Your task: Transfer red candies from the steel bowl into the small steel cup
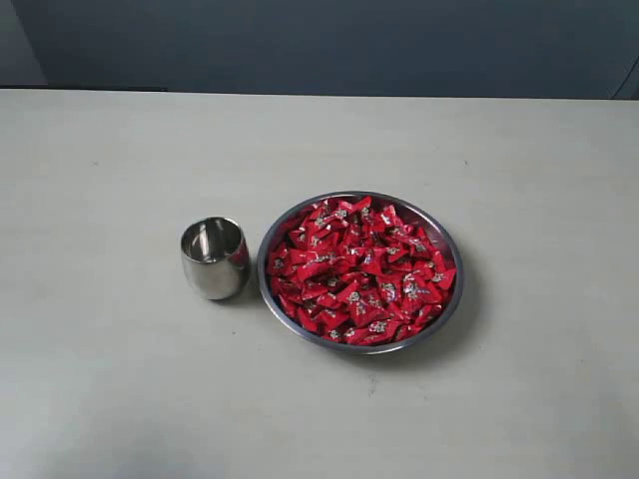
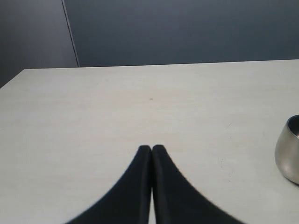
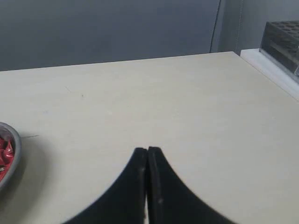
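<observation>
- The bowl (image 1: 430, 218) is wide, shallow and round, made of shiny steel with a thin rim.
- It is heaped with red candies (image 1: 359, 271) in glossy, crinkled twist wrappers with small silver-white marks. They fill it almost to the rim.
- The cup (image 1: 215, 257) is a small polished steel tumbler with no handle and a rounded, egg-like body. It stands upright just to the left of the bowl in the exterior view, with a narrow gap between them. No candy shows in the part of its inside that can be seen.
- Both stand near the middle of a pale, matte table (image 1: 120, 379) with faint specks on it.
- A dark grey-blue wall (image 1: 319, 45) runs behind the table's far edge.
- The left gripper (image 2: 152, 148) has smooth black fingers that curve to narrow tips. The tips are pressed together with nothing between them, above bare tabletop. The cup (image 2: 289, 149) sits off to one side of it, well apart.
- The right gripper (image 3: 147, 150) is closed the same way and holds nothing. The bowl's rim (image 3: 14, 144) and a few candies (image 3: 3, 151) show at the edge of its view, well apart from the fingertips.
- A dark grid-like rack (image 3: 282, 39) stands past a pale strip along the table's side edge, in the right wrist view.
- Open tabletop lies on every side of the bowl and cup.
</observation>
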You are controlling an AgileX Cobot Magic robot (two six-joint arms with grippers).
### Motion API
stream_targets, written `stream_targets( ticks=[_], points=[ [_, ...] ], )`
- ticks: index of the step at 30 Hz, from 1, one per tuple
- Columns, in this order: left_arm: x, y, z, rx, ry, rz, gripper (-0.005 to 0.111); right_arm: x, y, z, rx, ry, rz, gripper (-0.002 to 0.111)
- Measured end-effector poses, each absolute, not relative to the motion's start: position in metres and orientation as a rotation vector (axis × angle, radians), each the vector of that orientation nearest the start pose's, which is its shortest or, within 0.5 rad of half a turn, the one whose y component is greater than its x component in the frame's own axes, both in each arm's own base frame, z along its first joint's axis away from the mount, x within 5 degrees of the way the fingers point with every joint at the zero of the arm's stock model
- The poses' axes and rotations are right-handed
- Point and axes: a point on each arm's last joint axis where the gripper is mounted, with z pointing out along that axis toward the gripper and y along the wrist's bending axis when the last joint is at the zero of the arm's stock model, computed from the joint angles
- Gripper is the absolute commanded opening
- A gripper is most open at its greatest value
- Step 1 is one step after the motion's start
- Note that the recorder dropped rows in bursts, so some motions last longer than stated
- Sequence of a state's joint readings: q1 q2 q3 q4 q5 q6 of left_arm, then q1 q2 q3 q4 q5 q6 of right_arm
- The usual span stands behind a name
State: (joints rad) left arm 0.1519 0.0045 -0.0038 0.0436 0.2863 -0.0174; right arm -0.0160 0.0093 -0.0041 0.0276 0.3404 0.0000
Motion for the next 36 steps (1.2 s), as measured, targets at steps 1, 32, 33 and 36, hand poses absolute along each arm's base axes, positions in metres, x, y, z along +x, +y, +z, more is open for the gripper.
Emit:
stream_targets(
  ticks=[1,32,33,36],
  points=[
    [0.054,0.009,0.188,-0.122,1.768,0.138,0.0,0.054,0.0,0.183,0.029,1.829,0.01,-0.001],
    [0.054,0.009,0.188,-0.122,1.768,0.138,0.0,0.052,-0.014,0.231,0.541,1.184,0.439,-0.001],
    [0.054,0.009,0.188,-0.122,1.768,0.138,0.0,0.052,-0.014,0.231,0.542,1.184,0.44,-0.001],
    [0.054,0.009,0.188,-0.122,1.768,0.138,0.0,0.052,-0.015,0.232,0.546,1.179,0.442,-0.001]
  ],
)
